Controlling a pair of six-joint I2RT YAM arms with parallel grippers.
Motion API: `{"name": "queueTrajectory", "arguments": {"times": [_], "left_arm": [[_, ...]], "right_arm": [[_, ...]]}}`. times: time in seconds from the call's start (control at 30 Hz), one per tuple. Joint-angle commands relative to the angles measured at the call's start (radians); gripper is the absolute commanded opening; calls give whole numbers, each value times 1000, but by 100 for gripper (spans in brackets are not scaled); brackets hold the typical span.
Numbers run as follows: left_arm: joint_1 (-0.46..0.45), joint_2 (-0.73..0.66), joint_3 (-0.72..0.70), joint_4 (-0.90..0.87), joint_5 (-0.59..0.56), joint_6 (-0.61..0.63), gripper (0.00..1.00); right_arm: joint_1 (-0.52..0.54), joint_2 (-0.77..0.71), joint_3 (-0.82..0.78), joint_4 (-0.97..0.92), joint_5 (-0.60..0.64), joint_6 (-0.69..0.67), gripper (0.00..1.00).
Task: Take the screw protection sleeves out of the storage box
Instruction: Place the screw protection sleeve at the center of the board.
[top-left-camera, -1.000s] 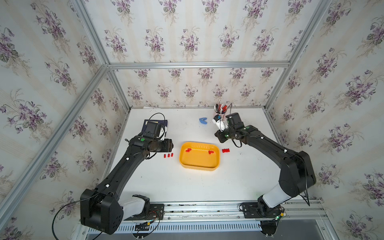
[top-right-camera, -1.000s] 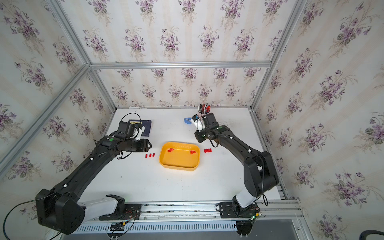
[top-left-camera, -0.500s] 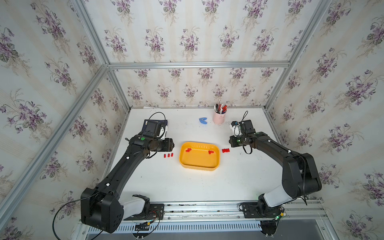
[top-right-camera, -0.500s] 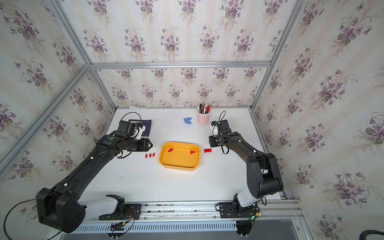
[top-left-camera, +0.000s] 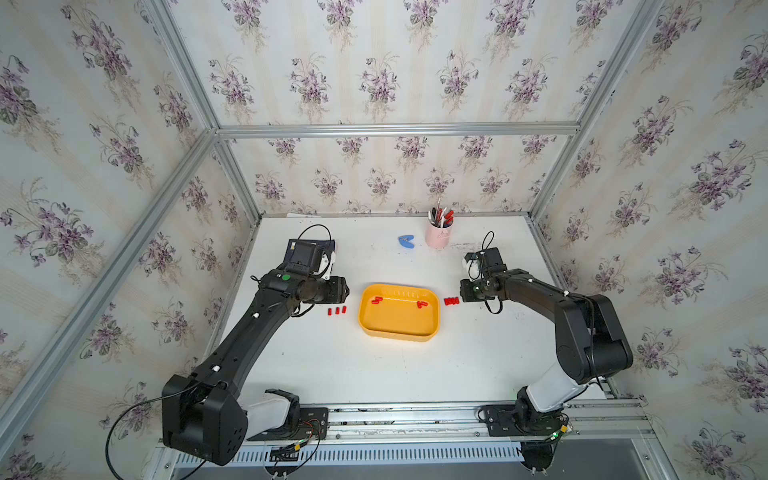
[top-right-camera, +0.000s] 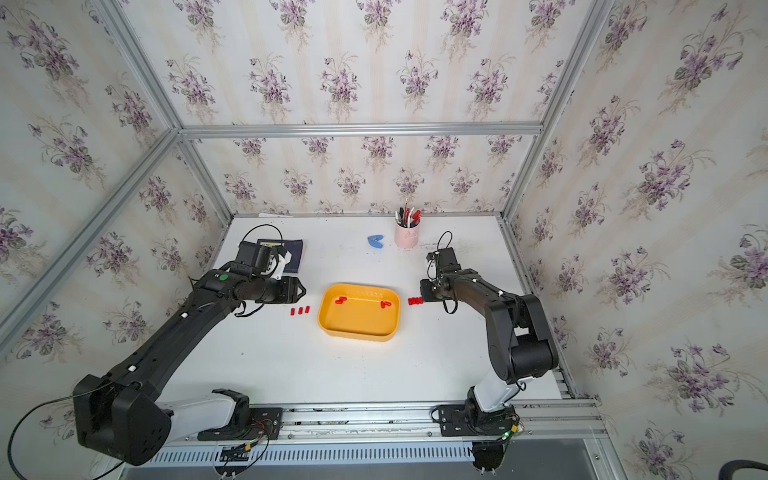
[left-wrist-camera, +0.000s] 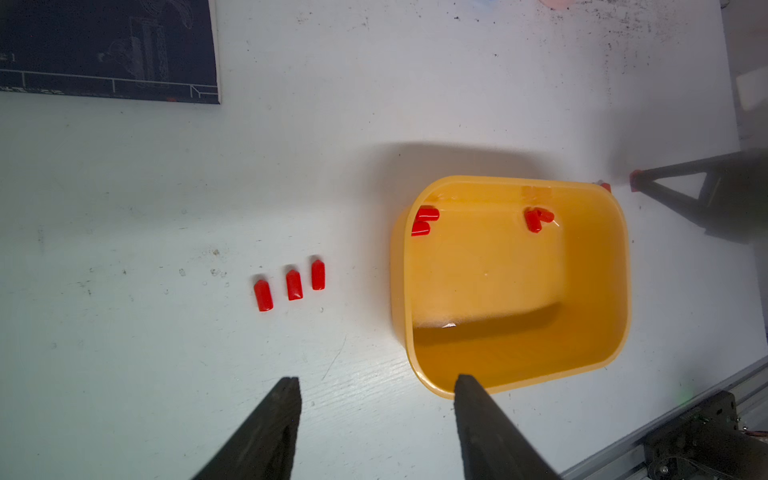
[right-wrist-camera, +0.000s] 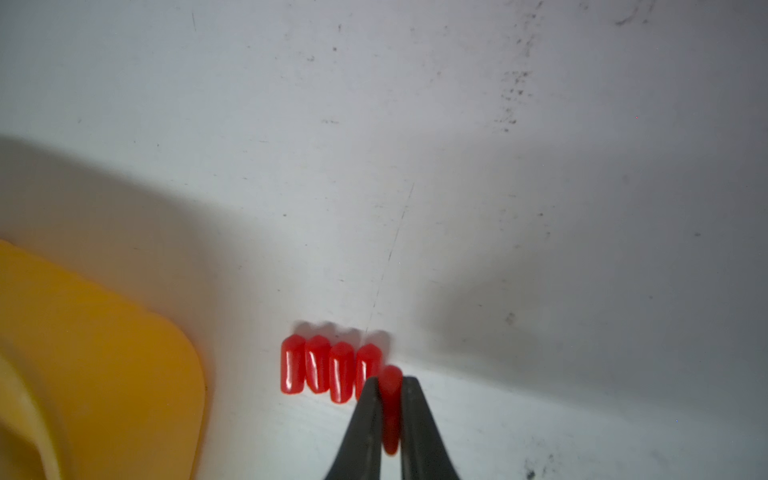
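Right fingers (right-wrist-camera: 365, 415) clamped on one screw protection sleeve (right-wrist-camera: 390, 419); its lower end hidden between them, blurred. Four sleeves (right-wrist-camera: 330, 370) laid in row on bench (right-wrist-camera: 498, 166) just beside storage box (right-wrist-camera: 104, 353), itself cut off by frame. Left fingers (left-wrist-camera: 270, 424) spread, empty, near box. Four more inside box against one long wall, one pair (left-wrist-camera: 426, 220) partly masked by rim. Three (left-wrist-camera: 294, 284) outside, opposite side. Print on dark booklet (left-wrist-camera: 108, 50) illegible.

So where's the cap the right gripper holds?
Right wrist view: the cap sits between the right gripper's tips, beside four caps right of the yellow tray.
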Motion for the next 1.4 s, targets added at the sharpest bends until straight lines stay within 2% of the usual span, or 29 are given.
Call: {"name": "queueTrajectory", "arguments": {"times": [0.0,0.47,0.9,1.37], "left_arm": [[0,3,3,-2,8,-3,64],[-1,10,-4,2,3,-2,64],[0,9,-6,1,-4,2,64],[-28,8,0,-3,4,3,63]], "right_arm": [[0,9,-12,26,-5,10,14],[-3,45,-23,61,2,11,15],[-9,50,-18,61,11,10,23],[-33,-49,10,5,34,-5,26]]}}
